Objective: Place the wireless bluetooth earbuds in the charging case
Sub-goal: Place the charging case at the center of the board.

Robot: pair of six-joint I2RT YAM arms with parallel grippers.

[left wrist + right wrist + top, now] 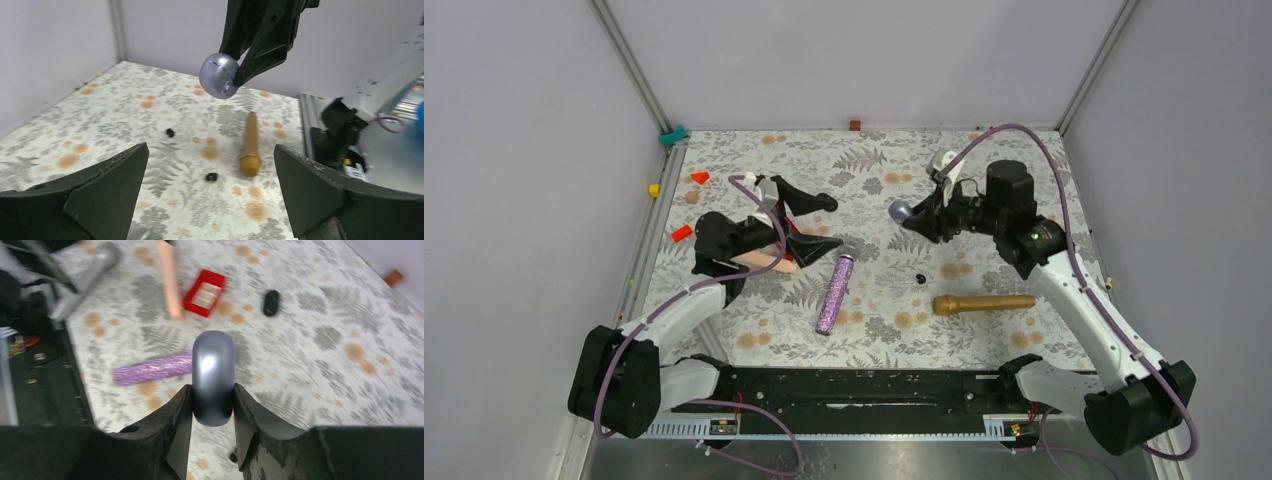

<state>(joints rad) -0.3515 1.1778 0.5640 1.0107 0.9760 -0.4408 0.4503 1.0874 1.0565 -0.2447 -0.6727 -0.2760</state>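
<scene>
My right gripper (911,215) hangs above the middle of the table, shut on the silver-grey rounded charging case (213,370), whose lid seam shows closed (219,75). Two tiny black earbuds (211,176) (170,132) lie apart on the fern-patterned cloth below it. The top view shows only one earbud (920,277). My left gripper (211,149) is open wide with nothing between its fingers, and it faces the earbuds from the left (829,224).
A gold microphone (982,302) lies right of the earbuds and a purple glitter microphone (834,293) left of them. A red box (204,292), a peach stick (170,280) and a black oval capsule (270,302) lie near the left arm. Small red pieces (682,233) sit far left.
</scene>
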